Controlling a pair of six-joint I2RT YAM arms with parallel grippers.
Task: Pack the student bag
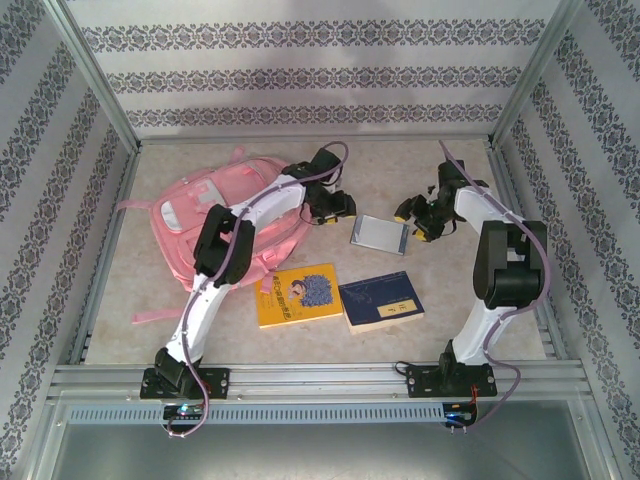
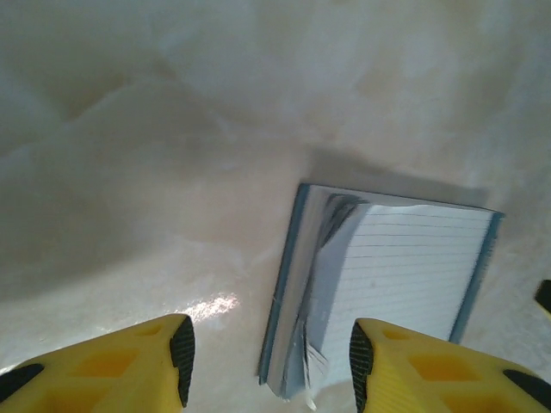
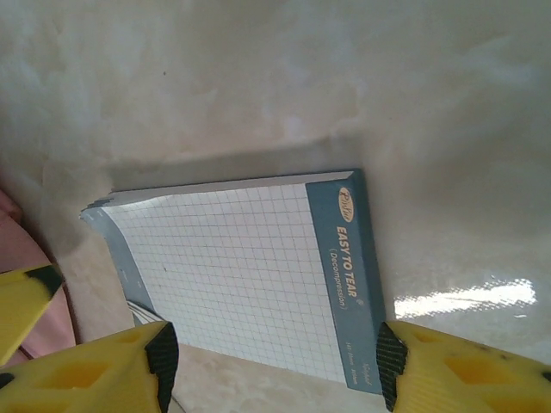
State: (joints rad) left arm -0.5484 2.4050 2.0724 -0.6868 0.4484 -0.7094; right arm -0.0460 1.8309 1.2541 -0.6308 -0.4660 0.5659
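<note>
Pink student bag [image 1: 195, 215] lies flat at the far left of the table [image 1: 380, 170]. Just right of it, the left gripper [image 2: 271, 348] hangs over a tear-off notepad [image 3: 232, 267], fingers apart and empty. The right gripper [image 3: 271, 361] is opposite, fingers wide, empty. Nearer lie a yellow book [image 1: 298, 295] and a blue book [image 1: 380, 303]

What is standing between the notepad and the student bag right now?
The left end effector, open, sits just left of the notepad, between it and the student bag; nothing else visible blocks that path.
</note>
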